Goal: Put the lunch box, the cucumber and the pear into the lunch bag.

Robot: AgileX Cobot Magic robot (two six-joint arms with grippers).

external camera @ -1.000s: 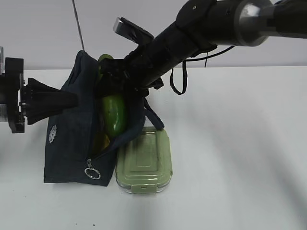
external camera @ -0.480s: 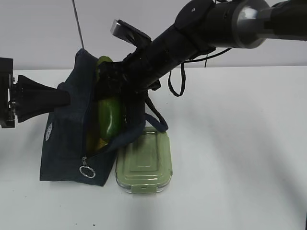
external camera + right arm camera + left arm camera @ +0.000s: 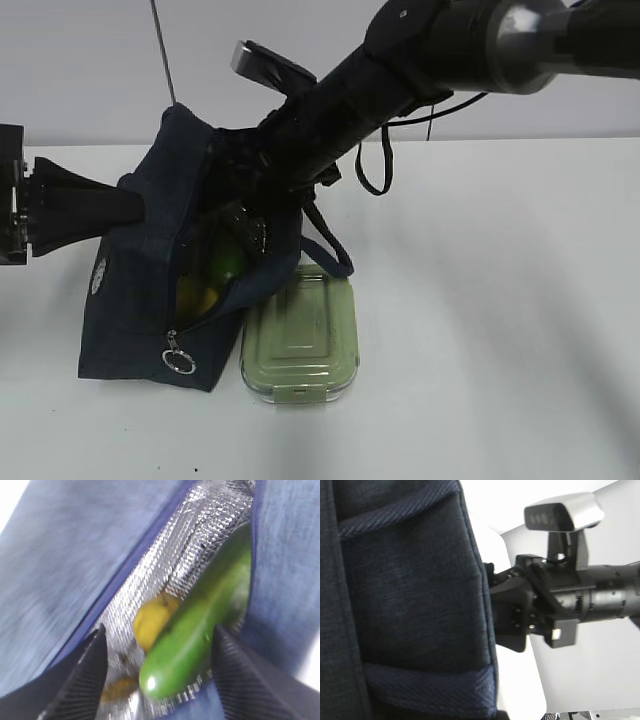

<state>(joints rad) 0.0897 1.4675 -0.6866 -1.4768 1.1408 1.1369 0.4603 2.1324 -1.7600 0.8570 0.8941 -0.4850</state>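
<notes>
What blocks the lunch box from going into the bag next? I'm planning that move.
The right gripper sits in the lunch bag opening, and the cucumber and pear fill it. The lunch box lies just outside.

1 lunch bag [image 3: 140, 290], 1 cucumber [image 3: 200, 630], 1 pear [image 3: 150, 622], 1 lunch box [image 3: 300, 340].

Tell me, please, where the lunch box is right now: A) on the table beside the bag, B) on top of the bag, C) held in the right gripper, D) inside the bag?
A: the lunch box lies flat on the table, against the bag.
</notes>
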